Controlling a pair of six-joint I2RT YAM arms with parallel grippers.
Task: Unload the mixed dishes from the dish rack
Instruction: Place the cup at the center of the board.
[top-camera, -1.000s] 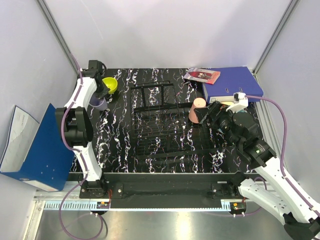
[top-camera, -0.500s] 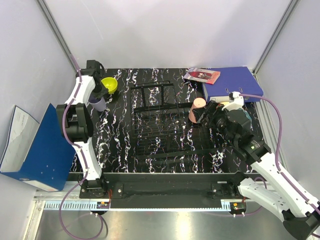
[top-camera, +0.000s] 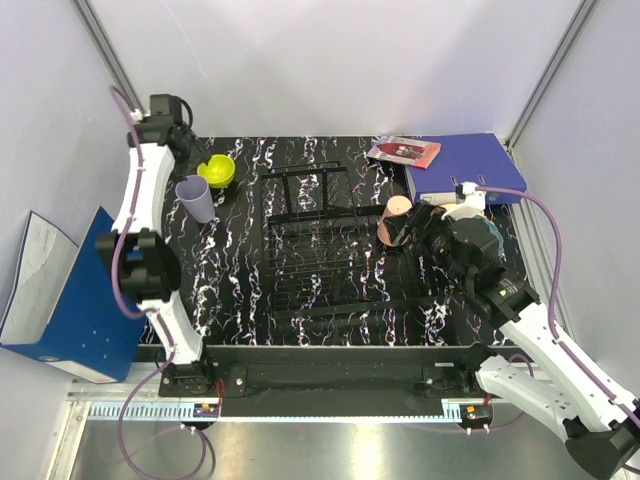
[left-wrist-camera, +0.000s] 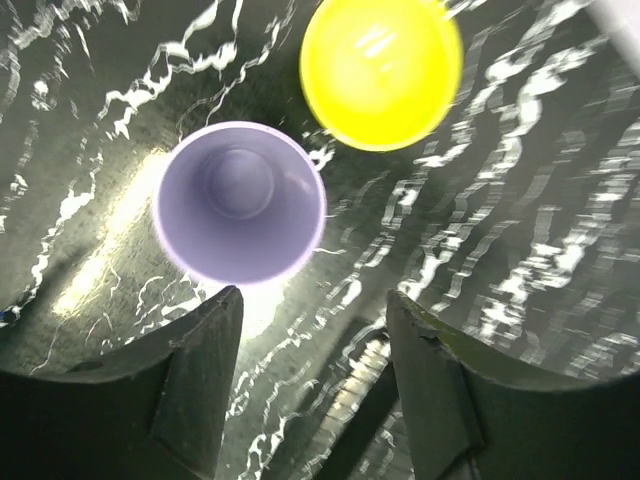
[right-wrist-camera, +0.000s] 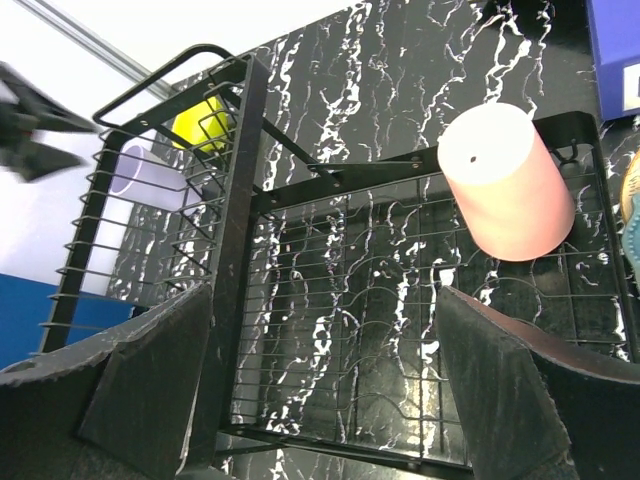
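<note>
The fingers (left-wrist-camera: 195, 385) of the left gripper (left-wrist-camera: 313, 300) are spread wide with nothing between them, hanging above the marble tabletop (top-camera: 230, 290) and pointing down at it. Just past their tips the lavender cup (left-wrist-camera: 240, 200) stands upright with its mouth to the camera. The small yellow bowl (left-wrist-camera: 380, 70) sits just beside it, and both are on the tabletop to the left of the dish rack (top-camera: 320, 250). The right gripper (right-wrist-camera: 325, 295) is also wide open and empty, held over the rack's right part. The pink cup (right-wrist-camera: 508, 180) rests tilted on the rack's wire floor with its base turned up toward the camera, ahead of the right finger and apart from it. At the table's far right corner lie the blue binder (top-camera: 465, 165) and the booklet (top-camera: 404, 151).
</note>
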